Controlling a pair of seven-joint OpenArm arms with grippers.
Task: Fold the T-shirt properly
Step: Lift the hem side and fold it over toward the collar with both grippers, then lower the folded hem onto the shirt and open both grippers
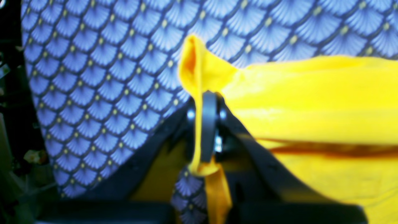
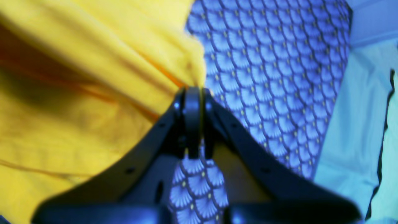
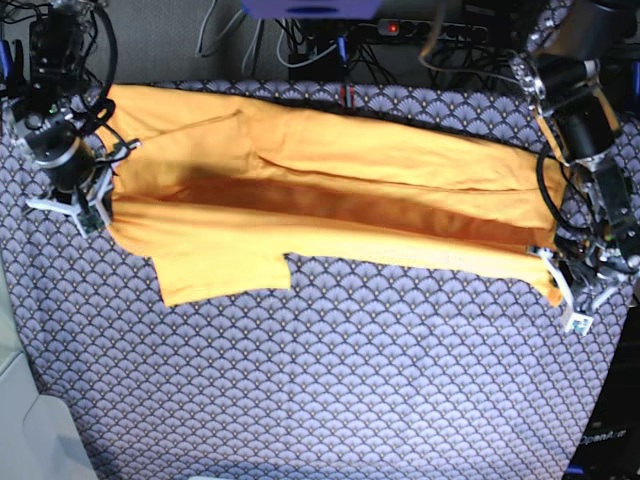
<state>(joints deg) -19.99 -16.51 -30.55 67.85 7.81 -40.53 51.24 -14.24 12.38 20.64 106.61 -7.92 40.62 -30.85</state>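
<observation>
The yellow-orange T-shirt [image 3: 330, 190] is stretched lengthwise across the far half of the table, folded along its length, with a shadowed crease running through its middle. One sleeve [image 3: 222, 265] lies flat towards the front left. My right gripper [image 3: 103, 197] is shut on the shirt's left end; in the right wrist view the fabric [image 2: 77, 77] bunches into the closed right gripper [image 2: 193, 93]. My left gripper [image 3: 552, 268] is shut on the right end. There a pinched corner of cloth [image 1: 199, 65] sticks up past the closed left gripper [image 1: 208, 101], and the rest of the shirt [image 1: 311, 102] spreads to the right.
A blue-grey fan-patterned cloth [image 3: 330, 380] covers the whole table. Cables and a power strip [image 3: 400, 25] run along the back edge. A pale surface [image 3: 20, 420] lies beyond the table's front left edge.
</observation>
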